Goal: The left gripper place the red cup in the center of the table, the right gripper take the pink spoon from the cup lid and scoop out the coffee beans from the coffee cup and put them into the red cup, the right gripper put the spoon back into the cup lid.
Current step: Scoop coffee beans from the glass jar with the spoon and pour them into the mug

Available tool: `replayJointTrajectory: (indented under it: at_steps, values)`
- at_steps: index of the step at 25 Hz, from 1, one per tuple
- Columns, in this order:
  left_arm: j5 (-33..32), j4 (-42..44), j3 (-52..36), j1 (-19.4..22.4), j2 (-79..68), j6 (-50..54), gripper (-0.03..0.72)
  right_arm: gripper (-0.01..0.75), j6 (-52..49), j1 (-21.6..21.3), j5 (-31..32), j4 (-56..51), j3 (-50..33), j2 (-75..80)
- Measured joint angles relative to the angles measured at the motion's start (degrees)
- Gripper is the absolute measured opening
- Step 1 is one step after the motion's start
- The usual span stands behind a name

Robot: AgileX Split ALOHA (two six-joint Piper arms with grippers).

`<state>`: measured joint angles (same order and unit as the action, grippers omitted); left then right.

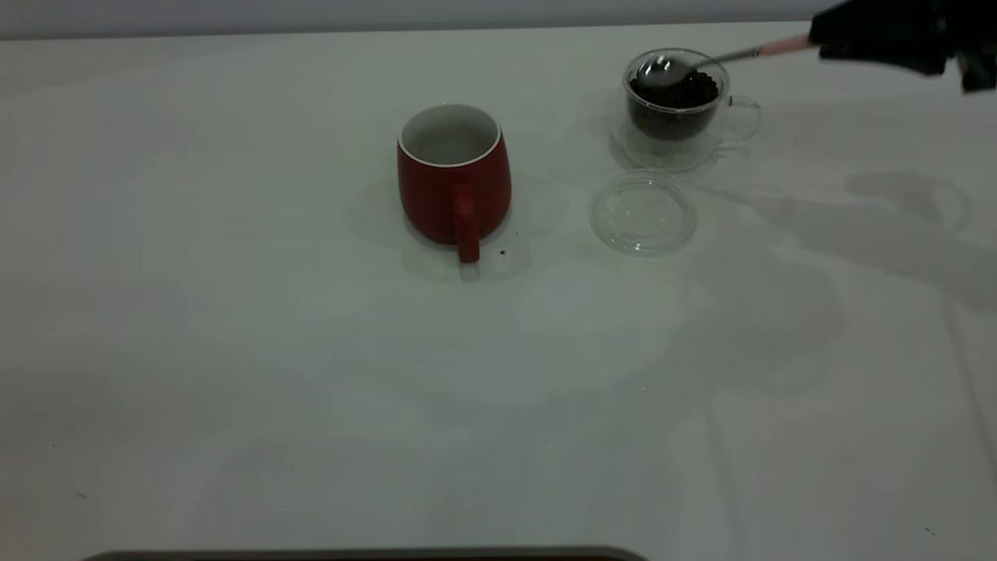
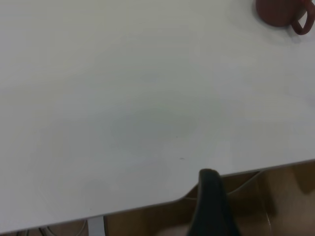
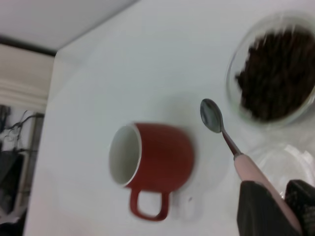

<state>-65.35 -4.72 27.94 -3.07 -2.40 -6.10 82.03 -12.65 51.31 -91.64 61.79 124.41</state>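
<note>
The red cup [image 1: 453, 175] stands upright and empty in the middle of the table [image 1: 234, 351], handle toward the near edge; it also shows in the right wrist view [image 3: 157, 160] and the left wrist view [image 2: 284, 14]. The coffee cup [image 1: 676, 105] holds coffee beans [image 1: 679, 92] at the back right. The cup lid [image 1: 643, 212] lies empty in front of it. My right gripper [image 1: 826, 43] is shut on the pink spoon [image 1: 783, 46]; the spoon's metal bowl [image 1: 664, 71] hangs over the coffee cup's rim. The left gripper's one visible finger [image 2: 212, 204] is at the table edge, far from the cup.
A small dark speck [image 1: 502, 252] lies on the table beside the red cup's handle. A dark strip [image 1: 366, 555] runs along the near edge of the table. The table's edge and floor show in the left wrist view.
</note>
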Motion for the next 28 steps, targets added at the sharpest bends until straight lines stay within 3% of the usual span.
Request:
replayJointTrajectory:
  at_steps: [11,28]
  values:
    - [0.00,0.00,0.00,0.00,0.00,0.00,0.586,0.113,-14.14,-0.78,0.74,15.77,18.47,8.19]
    - [0.00,0.00,0.00,0.00,0.00,0.00,0.586,0.113,-13.58,-0.78,2.80,13.37,21.77,15.70]
